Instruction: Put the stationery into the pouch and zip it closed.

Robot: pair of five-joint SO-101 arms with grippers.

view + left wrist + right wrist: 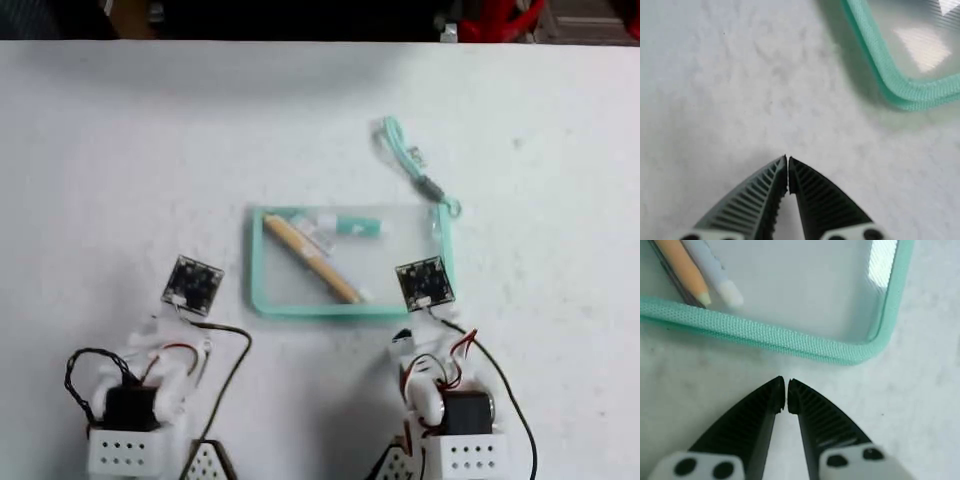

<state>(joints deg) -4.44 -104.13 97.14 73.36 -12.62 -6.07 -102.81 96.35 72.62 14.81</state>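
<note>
Three pieces of stationery are lying inside the clear, teal-edged pouch, which is sitting flat near the middle of the white tabletop. An orange pencil is slanting across the pouch, with a pale pen right beside it and a teal-capped item along the far edge. A teal strap is trailing away from the pouch's far right corner. The right gripper is pointing at the tabletop just short of the pouch's near edge, by its right corner, its fingers pressing together on nothing. The left gripper is pointing at bare tabletop near the pouch's near left corner, its fingers likewise meeting at the tips.
</note>
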